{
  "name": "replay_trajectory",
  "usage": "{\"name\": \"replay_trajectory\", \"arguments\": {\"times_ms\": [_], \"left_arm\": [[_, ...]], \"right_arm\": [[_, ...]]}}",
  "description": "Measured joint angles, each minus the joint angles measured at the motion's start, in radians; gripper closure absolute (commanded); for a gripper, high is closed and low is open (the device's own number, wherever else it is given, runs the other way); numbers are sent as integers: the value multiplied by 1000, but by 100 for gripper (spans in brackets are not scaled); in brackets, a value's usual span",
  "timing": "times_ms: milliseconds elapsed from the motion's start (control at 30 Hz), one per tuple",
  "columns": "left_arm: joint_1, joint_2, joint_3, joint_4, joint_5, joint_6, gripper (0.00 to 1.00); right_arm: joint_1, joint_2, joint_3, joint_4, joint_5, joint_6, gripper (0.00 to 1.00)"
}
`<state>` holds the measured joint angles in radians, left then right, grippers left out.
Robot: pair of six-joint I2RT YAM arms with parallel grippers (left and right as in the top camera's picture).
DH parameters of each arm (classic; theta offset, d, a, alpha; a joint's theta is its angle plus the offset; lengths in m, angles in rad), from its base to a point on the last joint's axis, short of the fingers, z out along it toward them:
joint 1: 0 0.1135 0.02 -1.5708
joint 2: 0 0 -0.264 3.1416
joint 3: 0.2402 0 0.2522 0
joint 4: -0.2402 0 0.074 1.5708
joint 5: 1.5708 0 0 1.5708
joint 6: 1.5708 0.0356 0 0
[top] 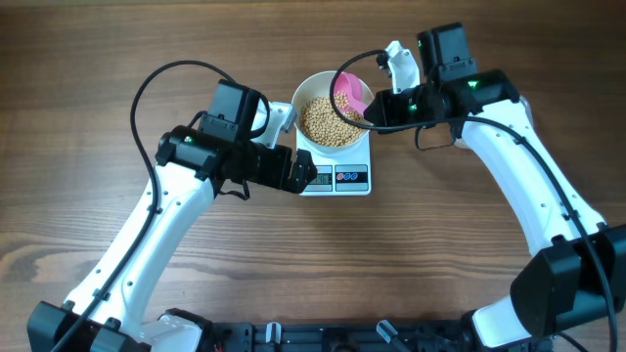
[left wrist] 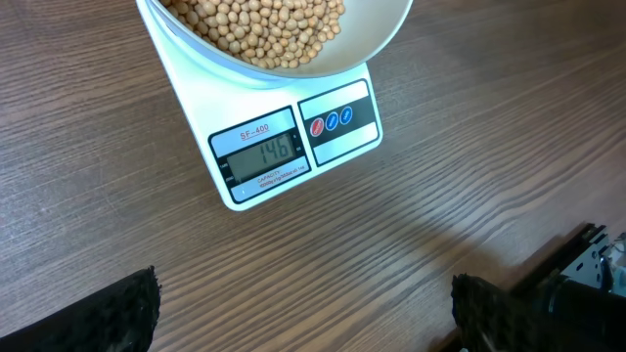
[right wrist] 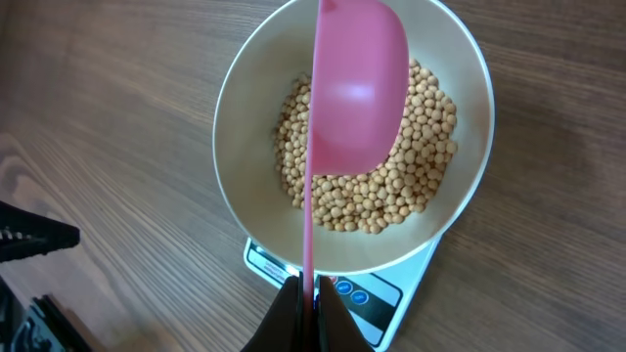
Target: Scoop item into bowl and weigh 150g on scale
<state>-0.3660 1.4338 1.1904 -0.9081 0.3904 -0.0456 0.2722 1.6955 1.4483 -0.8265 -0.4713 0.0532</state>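
Observation:
The white bowl (top: pixel 311 98) stands on the white scale (top: pixel 362 161) and holds a heap of tan beans (top: pixel 326 122). In the left wrist view the scale's display (left wrist: pixel 259 154) reads 146, with the bowl (left wrist: pixel 386 24) and beans (left wrist: pixel 259 24) above it. My right gripper (right wrist: pixel 309 293) is shut on the thin handle of a pink scoop (right wrist: pixel 357 88). The scoop's empty cup hangs over the beans (right wrist: pixel 421 166) inside the bowl (right wrist: pixel 245 147). My left gripper (left wrist: pixel 303 303) is open over bare wood just in front of the scale (left wrist: pixel 196 93), holding nothing. Overhead, the left gripper (top: pixel 303 174) sits at the scale's front left and the right gripper (top: pixel 377 110) at the bowl's right rim.
The wooden table (top: pixel 98 78) stretches all around the scale. A black rail (top: pixel 323 337) runs along the near edge. Both arms reach in from the front, one on each side of the scale. Dark parts of the left arm (right wrist: pixel 29 240) show at the left of the right wrist view.

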Motion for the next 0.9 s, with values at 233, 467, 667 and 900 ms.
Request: {"name": "replay_trajectory", "arguments": {"times_ms": [233,467,667,900], "left_arm": [[0,0,0,0,0,0,0],[0,0,0,0,0,0,0],[0,0,0,0,0,0,0],[0,0,0,0,0,0,0]], "right_arm": [[31,0,0,-49,114,-136,96],[72,0,0,-45,200,-190,96],[82,0,0,-43,245,-216,96],[87,-2,0,-29,248,-216,96]]}}
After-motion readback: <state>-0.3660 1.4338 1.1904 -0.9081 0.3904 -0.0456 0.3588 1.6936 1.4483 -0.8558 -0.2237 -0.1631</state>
